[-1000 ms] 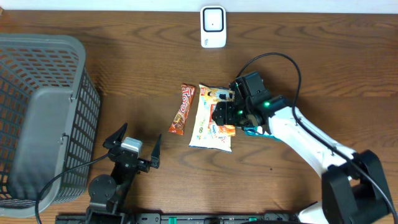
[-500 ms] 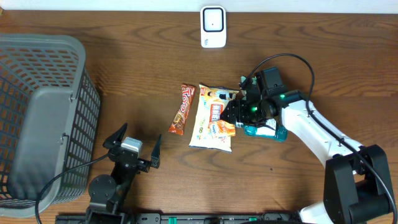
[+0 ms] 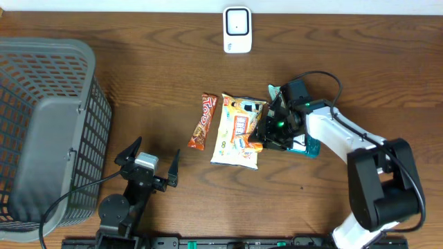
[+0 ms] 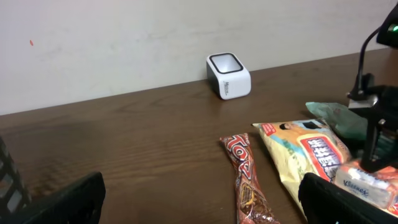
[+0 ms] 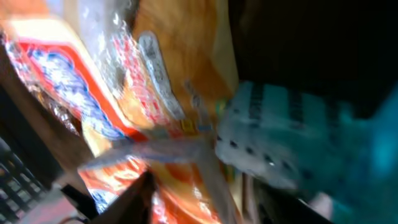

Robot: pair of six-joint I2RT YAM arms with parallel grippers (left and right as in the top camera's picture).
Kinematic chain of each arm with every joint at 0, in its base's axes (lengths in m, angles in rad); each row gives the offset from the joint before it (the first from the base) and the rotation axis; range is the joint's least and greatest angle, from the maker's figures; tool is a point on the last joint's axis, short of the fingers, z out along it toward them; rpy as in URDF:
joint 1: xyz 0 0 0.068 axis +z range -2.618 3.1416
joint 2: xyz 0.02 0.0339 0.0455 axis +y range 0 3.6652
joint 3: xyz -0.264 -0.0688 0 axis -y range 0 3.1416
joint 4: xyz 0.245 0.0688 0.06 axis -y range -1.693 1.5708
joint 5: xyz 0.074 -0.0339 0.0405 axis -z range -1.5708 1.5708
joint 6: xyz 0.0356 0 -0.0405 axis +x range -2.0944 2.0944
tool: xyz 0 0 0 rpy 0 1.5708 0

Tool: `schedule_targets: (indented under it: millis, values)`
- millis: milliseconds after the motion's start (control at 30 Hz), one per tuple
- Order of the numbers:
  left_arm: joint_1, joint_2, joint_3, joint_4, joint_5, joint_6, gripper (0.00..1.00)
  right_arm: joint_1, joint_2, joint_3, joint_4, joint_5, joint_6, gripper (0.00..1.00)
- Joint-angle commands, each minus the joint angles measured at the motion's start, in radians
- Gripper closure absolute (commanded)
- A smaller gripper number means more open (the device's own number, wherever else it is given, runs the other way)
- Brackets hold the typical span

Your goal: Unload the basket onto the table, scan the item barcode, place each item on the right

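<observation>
1. White box-shaped barcode scanner [image 3: 237, 30]: is standing at the far edge of the brown wooden table [image 3: 138, 69], well apart from the goods.
2. Cream plastic snack bag [image 3: 235, 131]: is lying flat at mid-table, well short of the scanner.
3. Small orange tissue pack [image 3: 253, 144]: is resting on the snack bag's lower right corner.
4. Red-brown candy bar wrapper [image 3: 203, 122]: is lying just beside the bag's left edge, not touching it.
5. Teal packet [image 3: 309, 146]: is lying partly under the right arm.
6. Grey plastic mesh basket [image 3: 48, 124]: is sitting at the table's left end.
7. Right gripper [image 3: 266, 133]: is hanging low over the bag's right edge and the tissue pack. Its wrist view is blurred, so whether the jaws are clenched on anything cannot be told.
8. Left gripper [image 3: 147, 164]: is resting near the front edge, fingers spread wide, grasping nothing.
</observation>
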Motion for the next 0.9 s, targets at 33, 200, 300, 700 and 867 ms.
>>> schedule_targets:
  millis: [33, 200, 300, 700, 867]
  values:
    - [-0.003, 0.000, -0.016, -0.034, 0.002, 0.010, 0.01, -0.010, 0.040, -0.004, 0.029, 0.000, 0.040, 0.87]
    - [-0.003, 0.000, -0.016, -0.034, 0.002, 0.010, 0.01, -0.034, 0.023, -0.004, 0.027, -0.006, 0.040, 0.99]
    - [-0.003, 0.000, -0.016, -0.034, 0.002, 0.010, 0.01, -0.064, 0.004, -0.004, 0.006, -0.077, 0.040, 0.99]
    - [-0.003, 0.000, -0.016, -0.034, 0.002, 0.010, 0.01, -0.220, -0.099, -0.004, -0.296, -0.416, 0.040, 0.98]
    - [-0.003, 0.000, -0.016, -0.034, 0.002, 0.010, 0.01, -0.269, -0.100, -0.004, -0.518, -0.471, 0.039, 0.99]
